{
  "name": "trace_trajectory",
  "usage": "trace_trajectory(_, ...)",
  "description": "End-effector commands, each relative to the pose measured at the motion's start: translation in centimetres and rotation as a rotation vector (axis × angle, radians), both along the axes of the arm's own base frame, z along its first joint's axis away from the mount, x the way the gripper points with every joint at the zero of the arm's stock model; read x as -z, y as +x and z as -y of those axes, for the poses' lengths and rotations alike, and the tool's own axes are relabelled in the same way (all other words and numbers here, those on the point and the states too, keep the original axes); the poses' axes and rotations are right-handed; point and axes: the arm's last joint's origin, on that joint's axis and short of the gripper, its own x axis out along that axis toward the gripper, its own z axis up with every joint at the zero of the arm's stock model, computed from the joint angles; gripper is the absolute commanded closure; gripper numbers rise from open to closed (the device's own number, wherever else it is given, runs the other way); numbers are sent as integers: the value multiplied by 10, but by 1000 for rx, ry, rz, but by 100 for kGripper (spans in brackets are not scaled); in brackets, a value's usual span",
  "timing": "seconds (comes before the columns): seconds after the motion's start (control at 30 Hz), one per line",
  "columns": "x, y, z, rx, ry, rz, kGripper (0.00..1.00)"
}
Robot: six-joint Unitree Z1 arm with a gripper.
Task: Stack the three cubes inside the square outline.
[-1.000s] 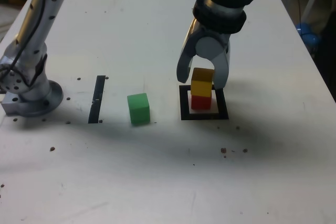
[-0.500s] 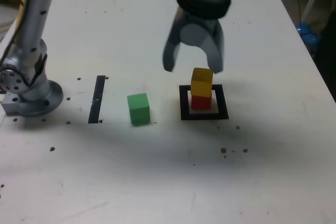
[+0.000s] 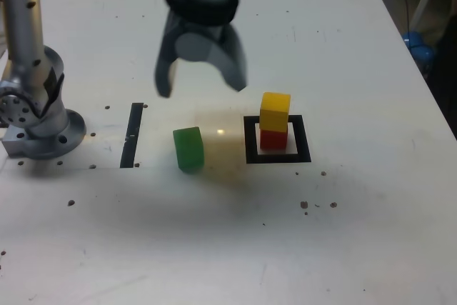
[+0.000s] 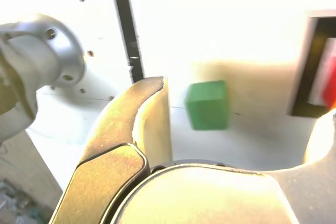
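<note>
In exterior view alone, yellow cube (image 3: 275, 111) atop red cube (image 3: 272, 138)

My white table (image 3: 357, 48) carries the square outline (image 3: 278, 157) with the red cube (image 3: 272, 140) inside, the green cube (image 3: 188, 149) beside it, a black strip (image 3: 133, 136), my base (image 3: 39, 130) toward one edge, and dark specks, perhaps holes.

No text, label, brand, number or sign can be read in either view: the cubes' faces are plain colour, the tabletop (image 3: 357, 48) bears only dark specks and black tape, and the arm's metal shows no lettering.
</note>
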Motion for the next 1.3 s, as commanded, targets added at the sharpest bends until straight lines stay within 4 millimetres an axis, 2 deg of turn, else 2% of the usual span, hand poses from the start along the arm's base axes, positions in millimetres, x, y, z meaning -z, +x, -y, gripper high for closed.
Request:
trace_trajectory(0.0, 2, -5, 0, -12, -3, 9, 0)
trace_trajectory(0.23, 20, -15, 1, -90, -3, -10, 0)
trace_trajectory(0.43, 35, -12, 4, -147, -2, -36, 1)
trace_trajectory(0.67, 52, -6, 17, -146, -18, -60, 1)
trace_trajectory(0.97, 66, -10, 24, -142, -27, -90, 2)
trace_trajectory(1.27, 77, -5, 25, -142, -29, -113, 13)
